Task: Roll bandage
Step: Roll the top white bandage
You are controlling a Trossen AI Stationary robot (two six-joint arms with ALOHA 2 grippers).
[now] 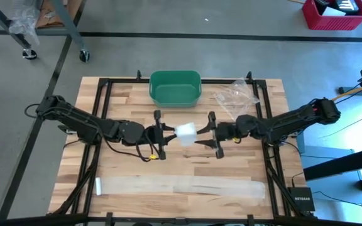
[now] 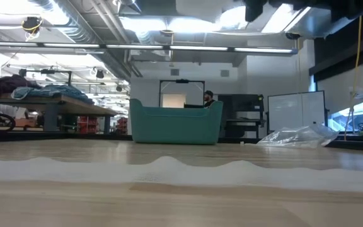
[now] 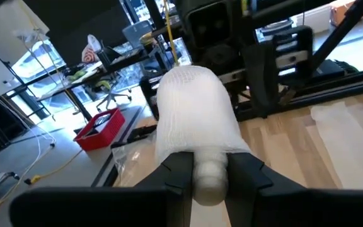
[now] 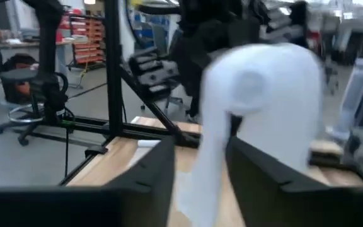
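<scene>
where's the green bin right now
In the high view the green bin sits at the table's far edge, centred, just beyond the bandage roll, with a clear plastic bag to its right.

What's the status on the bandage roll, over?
Left gripper shut on the bandage roll, mid-table. Right gripper at the roll's other side, grip unclear. Loose bandage strip flat along near edge. Green bin behind, not in the way.

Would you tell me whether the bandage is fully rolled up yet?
No: a long strip of bandage lies flat on the table.
</scene>
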